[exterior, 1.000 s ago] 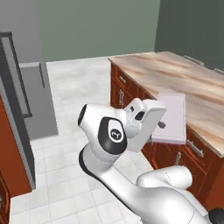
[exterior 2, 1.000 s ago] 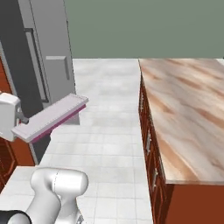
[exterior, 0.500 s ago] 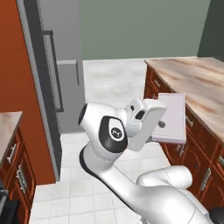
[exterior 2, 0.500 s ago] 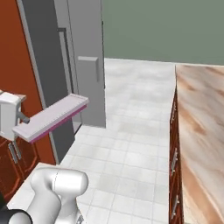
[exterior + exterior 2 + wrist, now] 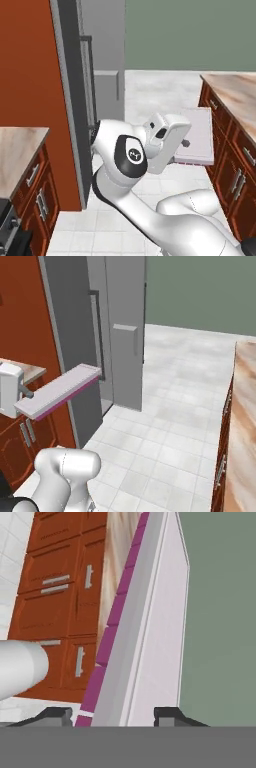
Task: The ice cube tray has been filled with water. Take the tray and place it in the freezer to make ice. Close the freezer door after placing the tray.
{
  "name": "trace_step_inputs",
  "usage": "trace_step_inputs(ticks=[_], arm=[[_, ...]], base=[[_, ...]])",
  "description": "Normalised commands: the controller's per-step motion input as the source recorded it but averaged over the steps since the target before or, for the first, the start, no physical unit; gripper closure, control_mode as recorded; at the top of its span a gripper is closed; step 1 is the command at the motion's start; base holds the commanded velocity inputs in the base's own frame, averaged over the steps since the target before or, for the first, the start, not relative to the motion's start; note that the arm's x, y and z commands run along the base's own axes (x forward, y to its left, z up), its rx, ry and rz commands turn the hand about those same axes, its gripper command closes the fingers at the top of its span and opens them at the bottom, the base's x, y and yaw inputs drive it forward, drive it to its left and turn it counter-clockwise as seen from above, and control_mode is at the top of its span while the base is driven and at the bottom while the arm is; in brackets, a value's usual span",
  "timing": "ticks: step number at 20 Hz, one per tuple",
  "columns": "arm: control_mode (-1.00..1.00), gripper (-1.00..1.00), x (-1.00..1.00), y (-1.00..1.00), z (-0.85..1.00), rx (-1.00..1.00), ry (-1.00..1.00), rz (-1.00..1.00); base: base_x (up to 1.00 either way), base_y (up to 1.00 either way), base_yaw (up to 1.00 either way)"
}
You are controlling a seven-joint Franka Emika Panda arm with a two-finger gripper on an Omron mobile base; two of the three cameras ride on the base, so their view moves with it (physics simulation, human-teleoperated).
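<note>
The ice cube tray [image 5: 200,135] is a pale lavender-white slab held level in the air in front of the arm. My gripper [image 5: 184,144] is shut on one short end of it. From the right, the tray [image 5: 62,388] sticks out from the gripper [image 5: 25,392] toward the freezer [image 5: 120,331]. In the hand view the tray [image 5: 145,637] runs up between the two fingertips [image 5: 55,714], its purple underside showing. The freezer [image 5: 102,60] is tall and grey. A dark bar handle [image 5: 89,75] faces me, and the freezer door stands open.
A tall red-brown cabinet [image 5: 30,75] stands left of the freezer, with a low marbled counter [image 5: 15,150] in front of it. The island counter [image 5: 235,95] with wooden drawers runs along the right. Pale tiled floor [image 5: 165,421] lies open between island and freezer.
The whole picture has shifted, so the base has moved: the freezer now stands nearer and more central, the island further right. The tray stays in the same grip.
</note>
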Motion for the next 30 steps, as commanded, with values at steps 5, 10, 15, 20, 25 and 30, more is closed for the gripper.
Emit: trace_step_inputs(ticks=[5,10,15,20,25,30], arm=[[1.00,1.00,0.00,0.00,0.00,0.00,0.00,0.00],[1.00,1.00,0.00,0.00,0.00,0.00,0.00,0.00],[1.00,1.00,0.00,0.00,0.00,0.00,0.00,0.00],[1.00,1.00,0.00,0.00,0.00,0.00,0.00,0.00],[1.00,1.00,0.00,0.00,0.00,0.00,0.00,0.00],[1.00,1.00,0.00,0.00,0.00,0.00,0.00,0.00]], base=[[0.65,-0.15,0.31],[0.52,-0.29,0.27],[0.46,-0.34,0.26],[0.47,-0.25,0.24],[0.45,-0.27,0.26],[0.38,-0.37,0.27]])
